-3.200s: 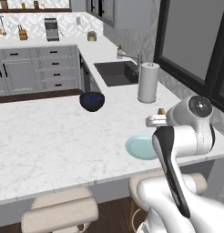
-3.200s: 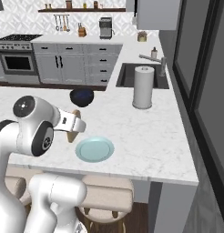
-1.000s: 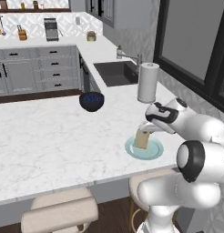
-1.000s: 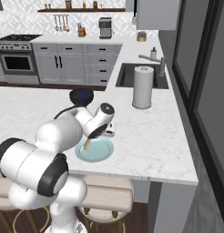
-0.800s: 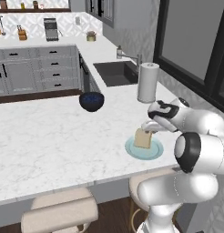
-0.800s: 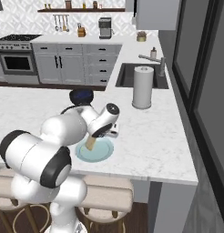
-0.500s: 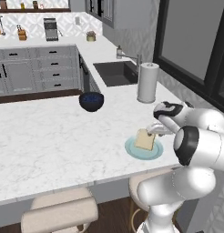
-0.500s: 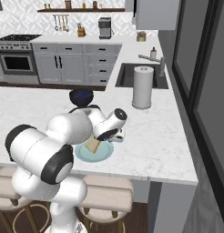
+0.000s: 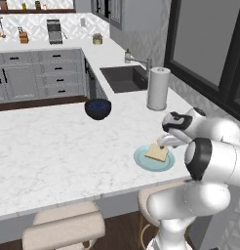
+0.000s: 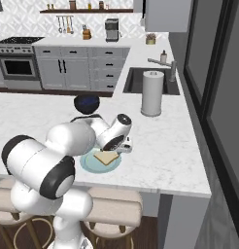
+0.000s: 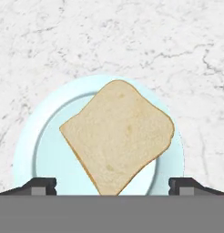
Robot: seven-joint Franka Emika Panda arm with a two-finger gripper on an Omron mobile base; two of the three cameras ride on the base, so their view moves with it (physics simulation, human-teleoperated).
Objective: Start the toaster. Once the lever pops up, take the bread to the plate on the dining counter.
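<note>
Broadly, the white marble counter [image 9: 53,151] spreads across the scene, with a sink [image 9: 123,78] set in it at the far side. On it, to the right, stands a paper towel roll [image 9: 158,88], and a dark blue bowl [image 9: 98,108] sits to its left, well apart from the work. Near the counter's front edge on the right lies a pale blue plate [image 9: 141,159]. The bread [image 9: 157,153] lies flat on the plate, a corner reaching its rim in the hand view. Just above the plate hangs the claw [image 9: 166,142], spread wide with nothing between its tips, and the slice lies free of it. The delivery looks done; a good finish is probably to lift the claw straight up, fingers kept apart, so neither tip drags the slice or nudges the plate.
</note>
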